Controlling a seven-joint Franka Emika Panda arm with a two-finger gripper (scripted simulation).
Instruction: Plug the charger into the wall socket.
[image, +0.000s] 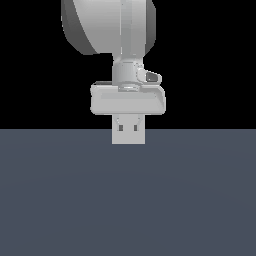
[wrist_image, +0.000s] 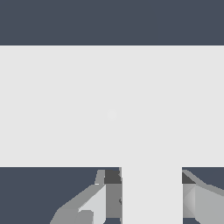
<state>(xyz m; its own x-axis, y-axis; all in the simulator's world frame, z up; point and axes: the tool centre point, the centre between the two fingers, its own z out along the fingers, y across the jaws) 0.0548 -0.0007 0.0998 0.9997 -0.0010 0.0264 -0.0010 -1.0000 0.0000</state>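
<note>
charger (wrist_image: 152, 194): pale block | wall socket (wrist_image: 111, 105): pale plate, touching charger

Pale grey arm (image: 107, 25) — rounded housing, boxy hand (image: 127, 99) — no markings.

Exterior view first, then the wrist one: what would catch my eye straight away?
In the exterior view, the big pale robot arm hangs from the top against black. The small square wall socket, with two dark fingertips seen against it, is held up level with them, above the dark floor. In the wrist view, a wide pale slab fills the middle, and the charger sits between the fingers.
</note>
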